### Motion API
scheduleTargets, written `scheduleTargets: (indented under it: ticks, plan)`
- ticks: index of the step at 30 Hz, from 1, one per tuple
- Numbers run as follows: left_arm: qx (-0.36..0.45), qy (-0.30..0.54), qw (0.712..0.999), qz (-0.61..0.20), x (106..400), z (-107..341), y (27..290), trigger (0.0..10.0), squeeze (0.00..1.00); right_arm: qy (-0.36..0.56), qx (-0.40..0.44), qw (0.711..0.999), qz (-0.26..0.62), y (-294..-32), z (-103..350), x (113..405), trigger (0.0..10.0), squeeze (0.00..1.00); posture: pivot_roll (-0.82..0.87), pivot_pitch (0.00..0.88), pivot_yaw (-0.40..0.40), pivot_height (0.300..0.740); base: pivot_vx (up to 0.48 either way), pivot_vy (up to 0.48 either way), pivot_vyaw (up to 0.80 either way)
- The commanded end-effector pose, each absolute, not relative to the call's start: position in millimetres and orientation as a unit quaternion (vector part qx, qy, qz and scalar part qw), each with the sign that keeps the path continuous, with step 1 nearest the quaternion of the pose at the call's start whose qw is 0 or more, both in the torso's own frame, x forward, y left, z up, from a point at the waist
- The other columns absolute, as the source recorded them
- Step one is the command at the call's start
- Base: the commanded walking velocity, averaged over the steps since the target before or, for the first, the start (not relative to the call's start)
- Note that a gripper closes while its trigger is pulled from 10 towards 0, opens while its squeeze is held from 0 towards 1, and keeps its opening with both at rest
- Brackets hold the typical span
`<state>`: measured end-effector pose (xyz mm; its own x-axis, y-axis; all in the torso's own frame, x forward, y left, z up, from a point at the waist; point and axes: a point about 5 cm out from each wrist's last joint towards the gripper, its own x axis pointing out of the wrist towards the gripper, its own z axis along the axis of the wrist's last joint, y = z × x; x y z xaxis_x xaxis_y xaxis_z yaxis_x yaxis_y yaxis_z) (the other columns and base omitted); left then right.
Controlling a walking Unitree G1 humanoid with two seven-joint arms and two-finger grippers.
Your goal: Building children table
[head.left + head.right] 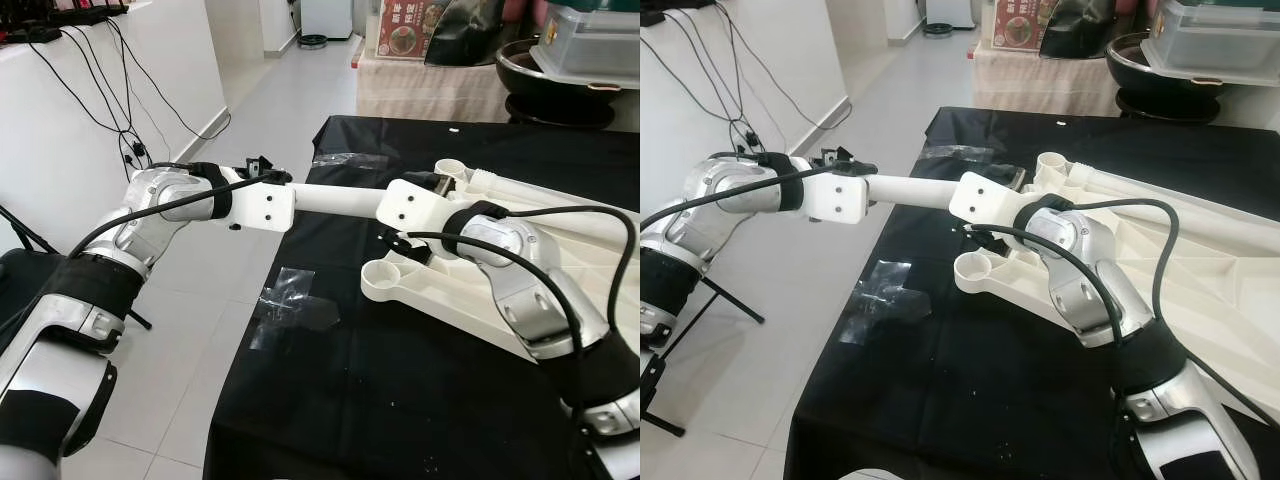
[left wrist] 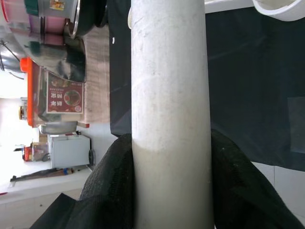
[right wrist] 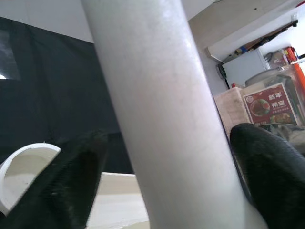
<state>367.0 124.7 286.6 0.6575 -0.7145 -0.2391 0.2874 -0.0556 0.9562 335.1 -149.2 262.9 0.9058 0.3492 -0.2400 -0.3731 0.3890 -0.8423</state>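
A white tubular table leg (image 1: 340, 198) hangs level above the left edge of the black-covered table, held at one end. My left gripper (image 2: 170, 157) is shut on its left end, black fingers (image 2: 112, 176) pressing each side. The right gripper (image 3: 171, 157) is open around the other end, its fingers (image 3: 271, 162) not closed on the tube, just above the white children's table top (image 1: 440, 295). That top lies upside down on the cloth. One round leg socket (image 1: 385, 275) sits under the leg's right end, and another socket (image 1: 450, 168) lies behind it.
The black cloth (image 1: 380, 400) carries crumpled clear film (image 1: 290, 300) near its left edge and more (image 1: 335, 158) at the back. Left of it is tiled floor (image 1: 260, 100) and a white wall with cables (image 1: 125, 120). A dark wok (image 1: 545, 75) and plastic box (image 1: 590, 40) stand behind.
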Motion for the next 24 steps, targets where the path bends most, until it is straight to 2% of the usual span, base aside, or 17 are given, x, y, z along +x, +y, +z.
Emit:
scheduleTargets:
  ticks: [1,2,24]
  plan:
    - [0.611,-0.2,0.672,-0.367,362.9,299.1,124.5,0.0,0.0,0.012,-0.503,0.832,0.234,-144.6,260.9,335.1,4.4,0.0,-0.04,0.047,0.002,0.74,0.0,0.0,0.0]
    - [0.611,-0.201,0.672,-0.367,362.4,299.4,123.9,0.0,0.0,0.014,-0.502,0.831,0.238,-144.6,260.1,334.5,0.0,0.0,-0.04,0.046,0.002,0.74,0.0,0.0,0.0]
    - [0.614,-0.208,0.663,-0.374,360.7,303.9,114.8,0.0,0.0,0.013,-0.497,0.831,0.248,-140.9,258.3,332.7,0.0,0.0,-0.03,0.047,0.008,0.74,0.0,0.0,0.0]
